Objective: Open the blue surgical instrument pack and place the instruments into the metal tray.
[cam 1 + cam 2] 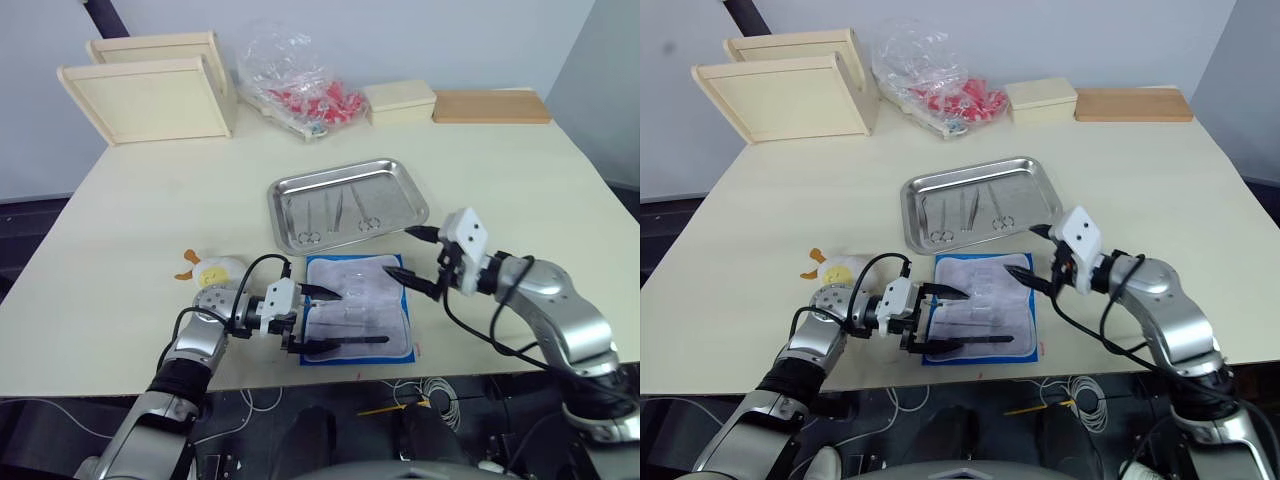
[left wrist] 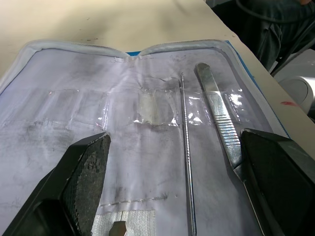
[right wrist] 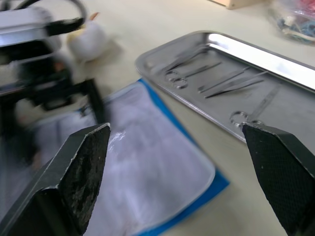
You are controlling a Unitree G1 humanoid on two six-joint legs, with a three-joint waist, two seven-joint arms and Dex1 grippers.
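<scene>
The blue surgical instrument pack [image 1: 358, 310] lies open near the table's front edge, pale lining up. Two slim steel instruments remain in it: a thin probe [image 2: 186, 167] and a flat ridged handle [image 2: 219, 115]. My left gripper [image 1: 325, 318] is open low over the pack's left half, its fingers on either side of those two instruments. The right gripper [image 1: 411, 256] hovers open over the pack's far right corner, empty. Just behind the pack sits the metal tray [image 1: 400, 185], with several instruments [image 1: 340, 212] lying inside, some with ring handles [image 3: 176, 77].
Two pale wooden trays [image 1: 150, 95] lean at the back left. A crinkled clear bag of red items [image 1: 300, 90], a pale box [image 1: 398, 100] and a wooden board [image 1: 490, 105] line the back edge. A small duck toy [image 1: 215, 272] lies left of the pack.
</scene>
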